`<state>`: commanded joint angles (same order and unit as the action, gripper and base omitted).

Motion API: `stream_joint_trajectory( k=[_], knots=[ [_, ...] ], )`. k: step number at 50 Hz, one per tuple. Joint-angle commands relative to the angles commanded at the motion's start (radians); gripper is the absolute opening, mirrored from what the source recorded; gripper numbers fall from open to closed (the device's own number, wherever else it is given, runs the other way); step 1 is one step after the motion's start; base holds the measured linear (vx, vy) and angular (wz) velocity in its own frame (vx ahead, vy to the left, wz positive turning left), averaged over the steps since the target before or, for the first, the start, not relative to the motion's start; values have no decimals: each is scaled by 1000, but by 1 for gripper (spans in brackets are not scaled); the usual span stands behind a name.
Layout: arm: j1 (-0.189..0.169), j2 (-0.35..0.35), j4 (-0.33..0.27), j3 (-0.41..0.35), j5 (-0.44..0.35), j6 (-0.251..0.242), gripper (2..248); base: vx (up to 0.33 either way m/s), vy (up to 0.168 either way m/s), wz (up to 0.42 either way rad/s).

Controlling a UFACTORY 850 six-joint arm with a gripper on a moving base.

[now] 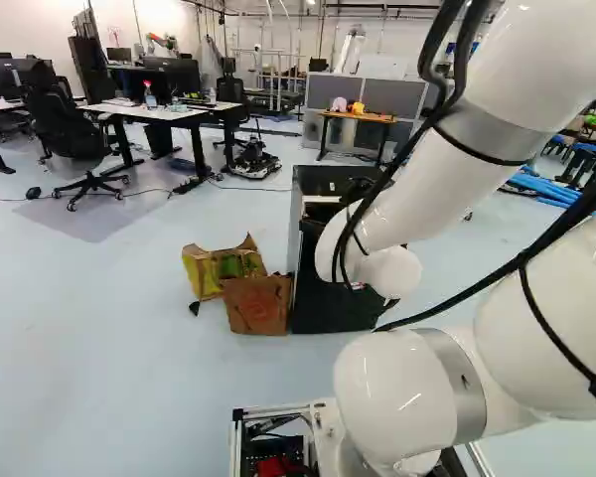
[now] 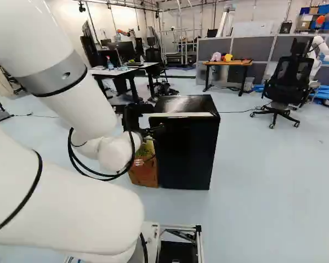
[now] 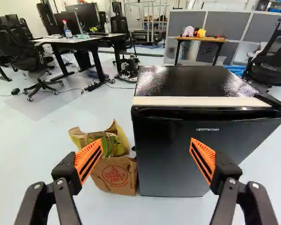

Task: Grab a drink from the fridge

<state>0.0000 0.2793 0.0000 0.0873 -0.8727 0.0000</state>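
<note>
In the right base view my gripper (image 2: 153, 130) is at the upper front of the black fridge (image 2: 187, 148), partly hidden by the wrist. The wrist view shows the gripper (image 3: 146, 150) open, with nothing held between its orange pads. Ahead of it stands the fridge (image 3: 178, 154), its dark front facing the fingers and a pale strip along the front edge of its glossy top. The front looks closed; the inside is hidden, and any drink with it.
Two paper bags, one yellow-green (image 3: 113, 140) and one brown (image 3: 116, 176), stand on the floor against the fridge's side. Beyond are a wooden table (image 2: 227, 63), desks (image 3: 79, 40), office chairs (image 2: 288, 82) and grey partitions. Another robot (image 2: 321, 49) stands far back.
</note>
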Motion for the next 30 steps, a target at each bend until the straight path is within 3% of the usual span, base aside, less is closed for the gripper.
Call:
stream_joint_trajectory(
  k=[30],
  knots=[
    [10,-2,1,1,0,0,247,0,0,1]
  ],
)
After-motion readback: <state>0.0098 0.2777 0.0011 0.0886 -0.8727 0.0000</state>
